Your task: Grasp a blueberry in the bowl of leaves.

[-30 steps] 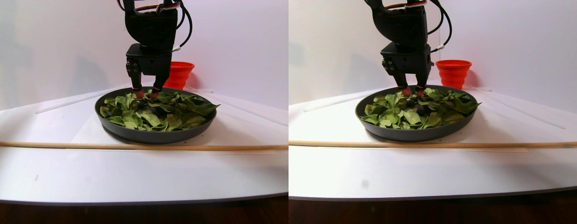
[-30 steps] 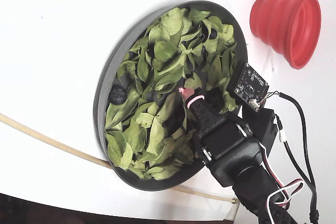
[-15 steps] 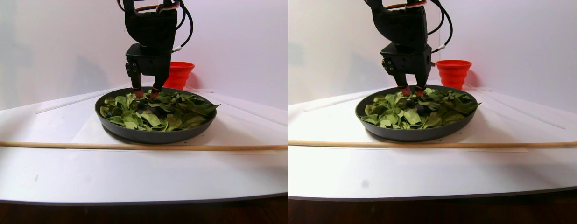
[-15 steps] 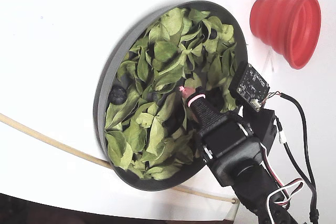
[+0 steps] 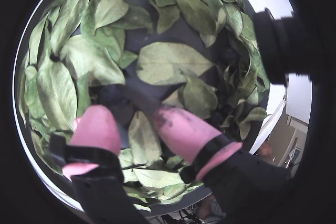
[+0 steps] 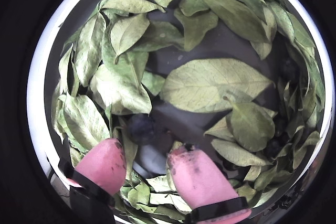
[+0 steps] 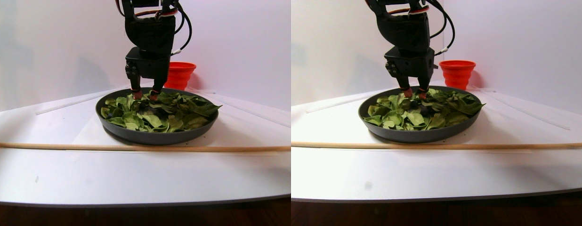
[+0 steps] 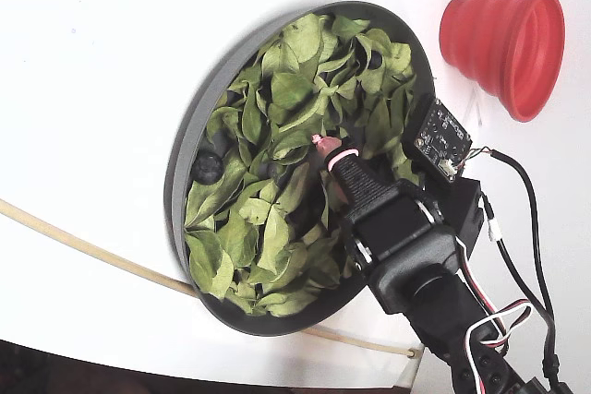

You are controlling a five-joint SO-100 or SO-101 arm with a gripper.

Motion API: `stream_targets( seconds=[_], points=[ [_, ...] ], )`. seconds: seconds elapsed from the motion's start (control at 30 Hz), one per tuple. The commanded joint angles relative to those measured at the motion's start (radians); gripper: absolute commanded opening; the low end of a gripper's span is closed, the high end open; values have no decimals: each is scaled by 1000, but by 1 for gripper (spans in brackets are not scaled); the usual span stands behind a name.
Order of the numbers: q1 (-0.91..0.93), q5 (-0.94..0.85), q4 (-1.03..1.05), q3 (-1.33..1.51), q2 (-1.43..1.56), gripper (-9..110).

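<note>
A white table (image 7: 131, 174) stands against a plain pale wall (image 7: 46, 47). A thin wooden stick (image 7: 131, 148) lies across it near the front edge, where dark floor shows below.

Ahead of the end effector (image 6: 149, 161), bare bowl (image 6: 220, 43) floor lies open between crowding leaves (image 6: 215, 85); a blueberry (image 6: 140, 127) sits just beyond its pink fingertips (image 6: 107, 162)

Staged test bench, likely lab: white tabletop (image 7: 131, 174), plain white backdrop wall (image 7: 46, 42), exposed wiring (image 8: 517, 256).
</note>
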Motion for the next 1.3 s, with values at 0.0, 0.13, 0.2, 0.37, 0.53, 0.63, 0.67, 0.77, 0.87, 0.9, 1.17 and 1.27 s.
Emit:
stream_targets(
  seconds=[0.0, 0.13, 0.2, 0.37, 0.53, 0.63, 0.67, 0.77, 0.87, 0.9, 1.17, 1.27],
  points=[
    [-6, 9, -20, -57, 12, 16],
    [-11, 18, -23, -67, 0, 16],
    [-12, 23, -26, -72, -6, 16],
    [-15, 37, -46, -77, -28, 16],
    [-17, 44, -57, -91, -52, 16],
    [-17, 48, -61, -97, -64, 16],
    [-17, 48, -61, -100, -69, 16],
    [-17, 49, -67, -107, -83, 15],
    [-15, 49, -72, -117, -95, 15],
    [-15, 51, -72, -118, -100, 15],
    [-18, 60, -84, -129, -130, 15],
    [-23, 66, -95, -129, -144, 15]
  ],
)
